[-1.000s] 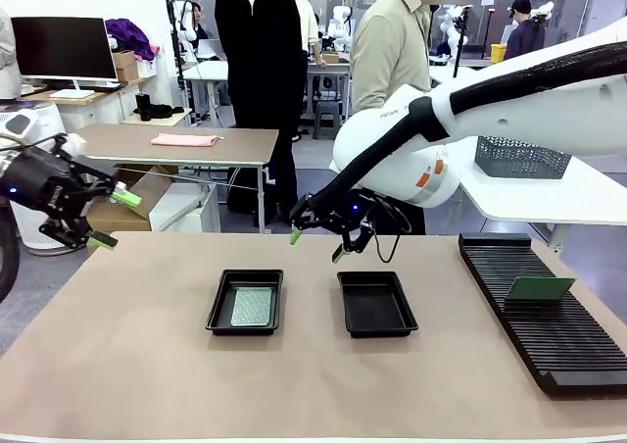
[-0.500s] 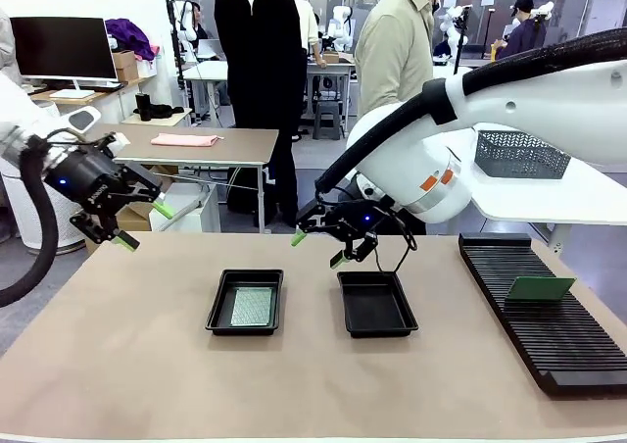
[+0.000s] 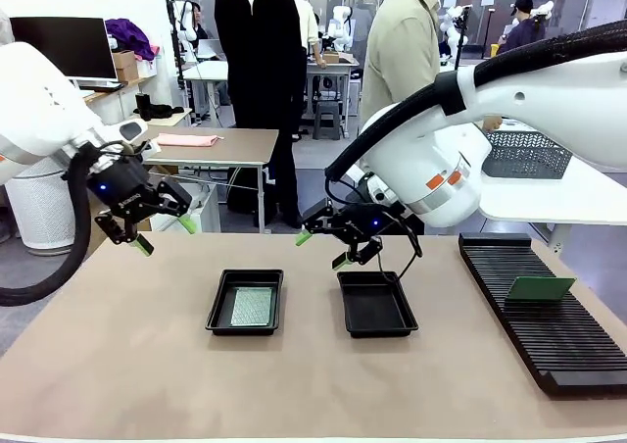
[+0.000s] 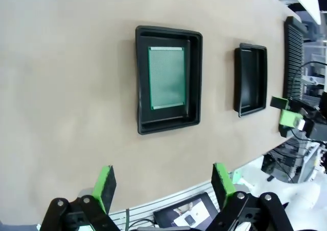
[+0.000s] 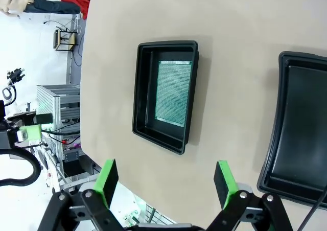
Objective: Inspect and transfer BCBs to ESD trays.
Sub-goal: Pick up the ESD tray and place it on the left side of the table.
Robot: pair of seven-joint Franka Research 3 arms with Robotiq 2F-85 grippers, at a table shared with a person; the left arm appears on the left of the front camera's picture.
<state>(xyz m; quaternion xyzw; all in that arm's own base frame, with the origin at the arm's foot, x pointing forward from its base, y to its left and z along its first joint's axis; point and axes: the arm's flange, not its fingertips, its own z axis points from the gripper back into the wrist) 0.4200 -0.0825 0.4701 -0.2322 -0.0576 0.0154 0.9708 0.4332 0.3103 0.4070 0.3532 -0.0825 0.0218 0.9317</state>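
The left hand (image 3: 165, 234) and the right hand (image 3: 320, 248) are both spread, holding nothing. One BCB (image 3: 252, 306) lies flat in the left ESD tray (image 3: 217, 316) on the table (image 3: 118, 365), lower than both hands and between them, touching neither.

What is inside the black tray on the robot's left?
One green circuit board lies flat in the left tray. Whatever lies beneath it is covered.
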